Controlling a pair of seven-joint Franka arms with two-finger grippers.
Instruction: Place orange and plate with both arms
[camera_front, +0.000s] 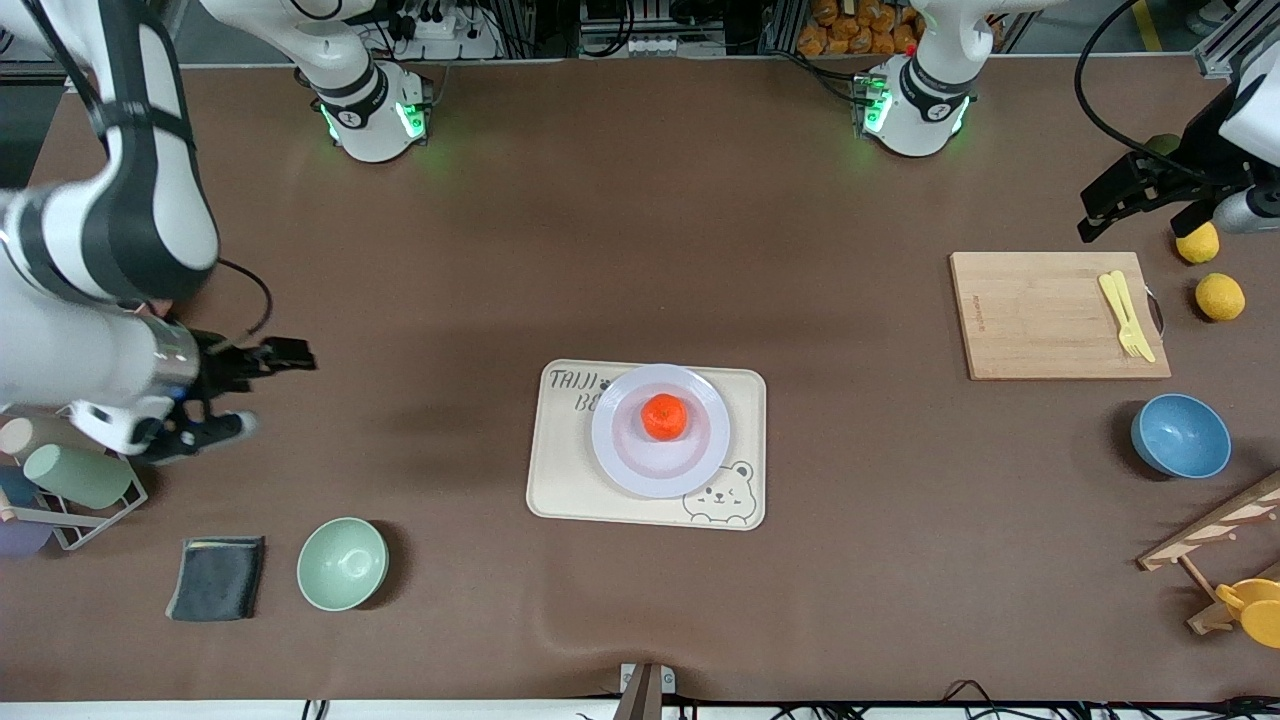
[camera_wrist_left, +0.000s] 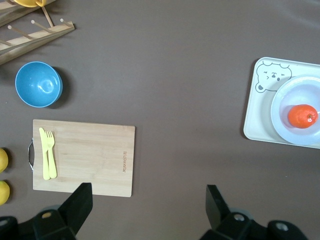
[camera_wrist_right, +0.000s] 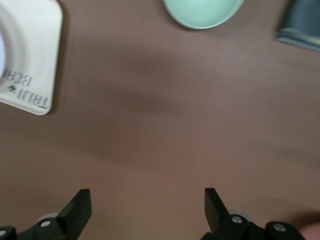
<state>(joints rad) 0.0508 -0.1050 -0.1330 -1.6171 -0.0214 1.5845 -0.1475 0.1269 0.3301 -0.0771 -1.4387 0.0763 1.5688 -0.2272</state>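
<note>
Front view: orange (camera_front: 664, 416) sits on the plate (camera_front: 660, 430), plate on the bear tray (camera_front: 646, 444) mid-table.

Your left gripper (camera_front: 1150, 195) hangs with jaws wide and empty over the table's left-arm end, near the lemons (camera_front: 1208, 270); your right gripper (camera_front: 235, 390) is likewise wide and empty at the right-arm end. Placement looks done, so keep both arms clear of the tray and don't brush the plate's rim.
</note>
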